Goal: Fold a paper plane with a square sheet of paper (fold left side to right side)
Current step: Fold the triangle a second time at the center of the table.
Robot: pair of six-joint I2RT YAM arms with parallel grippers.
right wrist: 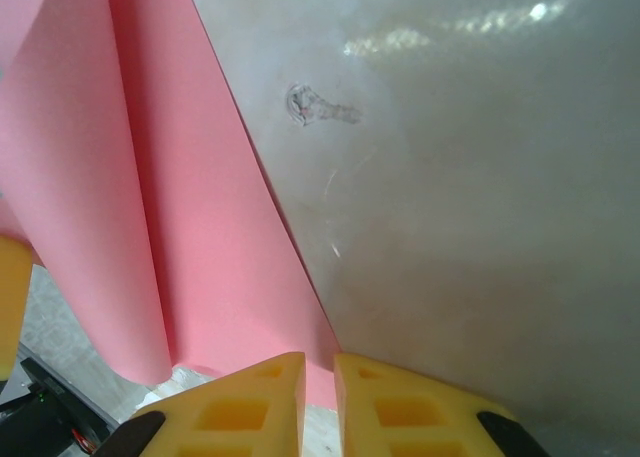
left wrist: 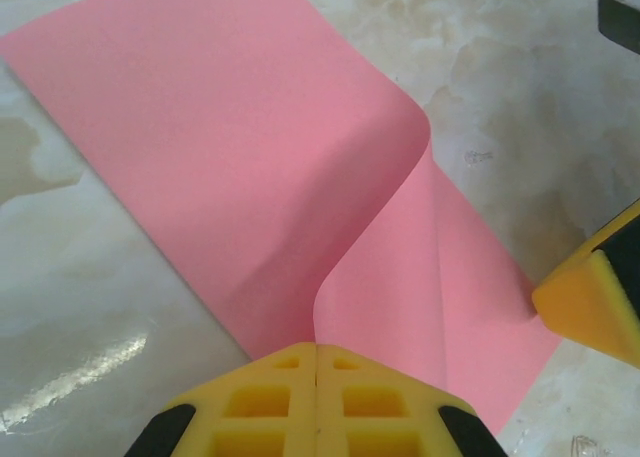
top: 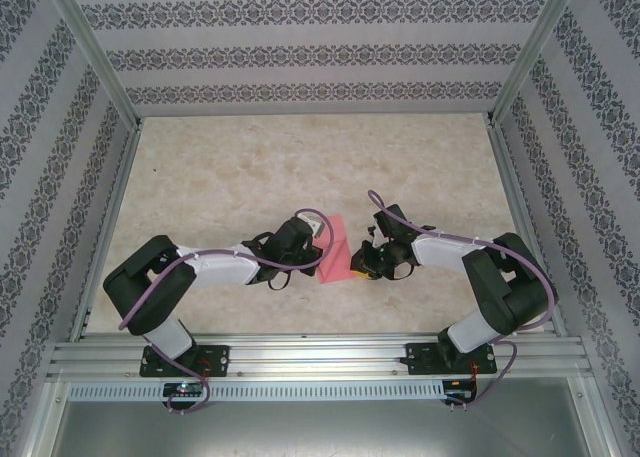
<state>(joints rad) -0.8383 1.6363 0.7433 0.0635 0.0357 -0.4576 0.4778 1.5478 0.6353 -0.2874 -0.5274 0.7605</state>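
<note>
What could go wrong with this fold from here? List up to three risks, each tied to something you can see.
1. The left gripper pinches the square sheet of paper at one spot, and the lifted flap curls loosely. It may crease crooked.
2. The right gripper sits just at the sheet's edge, so the sheet could slide on the glossy table.

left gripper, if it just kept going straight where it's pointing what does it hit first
The square sheet of paper: its raised curl meets the shut fingertips of the left gripper, and it seems to be pinched there already.
</note>
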